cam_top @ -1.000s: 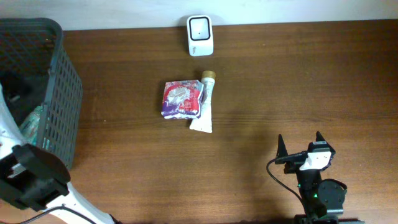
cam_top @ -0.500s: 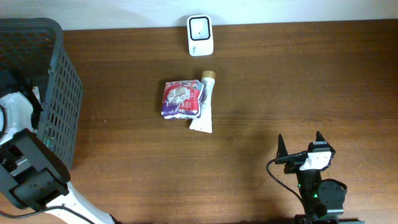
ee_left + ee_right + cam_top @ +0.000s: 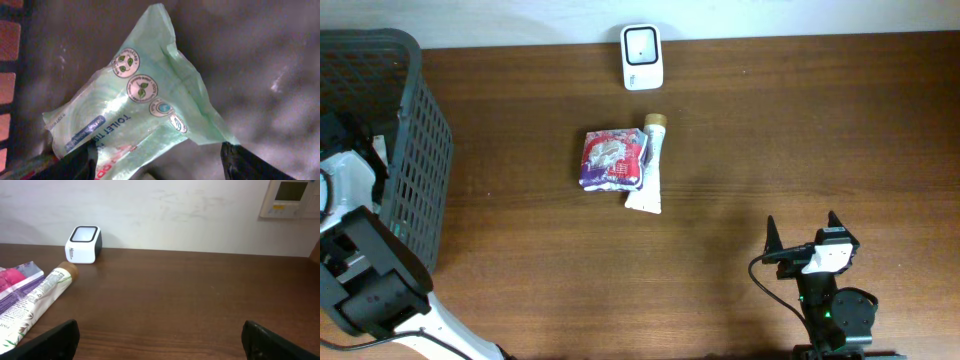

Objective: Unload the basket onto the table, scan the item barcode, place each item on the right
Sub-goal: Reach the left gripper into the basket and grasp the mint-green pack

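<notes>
left gripper (image 3: 162,162), jaws spread wide and empty, poised over the green tissue packet (image 3: 130,110) lying in the basket (image 3: 415,150) at 9 o'clock on the table (image 3: 800,120), seemingly to fetch it for the scanner (image 3: 642,57) at 12 o'clock; right gripper (image 3: 802,228), wide open, parked clear at 5 o'clock.

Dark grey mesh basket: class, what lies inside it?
A pale green plastic toilet-tissue packet lies on the floor of the dark grey mesh basket. Anything beneath the packet is covered and unseen.

A shop checkout mock-up: barcode scanner (image 3: 642,57), basket (image 3: 415,150), packaged goods (image 3: 610,160).
</notes>
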`<state>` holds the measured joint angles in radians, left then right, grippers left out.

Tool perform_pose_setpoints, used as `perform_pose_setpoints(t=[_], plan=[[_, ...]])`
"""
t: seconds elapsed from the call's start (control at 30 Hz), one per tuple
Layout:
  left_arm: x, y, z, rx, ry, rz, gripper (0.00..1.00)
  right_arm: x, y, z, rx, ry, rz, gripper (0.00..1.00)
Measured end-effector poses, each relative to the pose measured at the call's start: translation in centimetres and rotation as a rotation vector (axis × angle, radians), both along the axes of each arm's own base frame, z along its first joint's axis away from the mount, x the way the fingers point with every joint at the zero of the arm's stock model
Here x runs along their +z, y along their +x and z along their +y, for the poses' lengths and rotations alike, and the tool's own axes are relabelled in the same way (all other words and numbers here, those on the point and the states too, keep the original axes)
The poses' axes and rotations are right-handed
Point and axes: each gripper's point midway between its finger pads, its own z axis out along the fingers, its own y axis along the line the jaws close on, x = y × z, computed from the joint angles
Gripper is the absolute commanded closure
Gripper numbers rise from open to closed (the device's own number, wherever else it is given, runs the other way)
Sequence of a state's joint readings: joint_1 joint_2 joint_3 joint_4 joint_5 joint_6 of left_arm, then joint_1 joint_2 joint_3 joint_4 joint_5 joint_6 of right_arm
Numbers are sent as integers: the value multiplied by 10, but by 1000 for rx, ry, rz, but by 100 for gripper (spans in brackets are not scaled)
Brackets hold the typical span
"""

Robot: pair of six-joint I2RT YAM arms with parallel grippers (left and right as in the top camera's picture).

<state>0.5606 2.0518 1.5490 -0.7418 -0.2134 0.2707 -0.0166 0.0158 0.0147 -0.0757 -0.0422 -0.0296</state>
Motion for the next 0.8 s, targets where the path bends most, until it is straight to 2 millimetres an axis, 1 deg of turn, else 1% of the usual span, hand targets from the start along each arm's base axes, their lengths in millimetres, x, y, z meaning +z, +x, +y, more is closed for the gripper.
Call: perform_pose_setpoints(t=[0.03,0.07,0.13,0.17,0.2,0.23,0.3,0.4,0.43,0.47,0.5,0.53,0.57,0.6,0.63,0.67,0.7,0.73,0.8], plan=[[0,1,0,0,1,-4,33,0,0,0,0,0,0,1],[2,6,3,-2,11,-30,45,0,0,0,0,0,0,1],[3,8,5,-9,17,-36,55,0,0,0,0,0,0,1],[2,9,4,-9,15,-40,67,0,0,0,0,-1,0,1],[1,9,4,-13,12,-39,95,0,0,0,0,0,0,1],[-5,9,3,-14,4,-28,100,0,0,0,0,-1,0,1],[-20,5,1,-19,-17,7,100,0,0,0,0,0,0,1],[-21,1,-2,-16,-33,26,100,0,0,0,0,0,0,1],[-20,1,-2,-8,-38,27,100,0,0,0,0,0,0,1],[-14,4,-1,11,-35,7,100,0,0,0,0,0,0,1],[-5,7,1,25,-27,-18,80,0,0,0,0,0,0,1],[10,13,4,42,-6,-63,33,0,0,0,0,0,0,1],[50,22,10,57,45,-164,22,0,0,0,0,0,0,1],[79,27,13,61,81,-231,20,0,0,0,0,0,0,1],[95,29,14,50,102,-263,6,0,0,0,0,0,0,1],[107,31,12,11,116,-278,3,0,0,0,0,-1,0,1],[108,31,11,-14,118,-271,2,0,0,0,0,-1,0,1],[103,30,8,-69,117,-241,1,0,0,0,0,0,0,1],[85,22,2,-171,111,-162,0,0,0,0,0,-1,0,1]])
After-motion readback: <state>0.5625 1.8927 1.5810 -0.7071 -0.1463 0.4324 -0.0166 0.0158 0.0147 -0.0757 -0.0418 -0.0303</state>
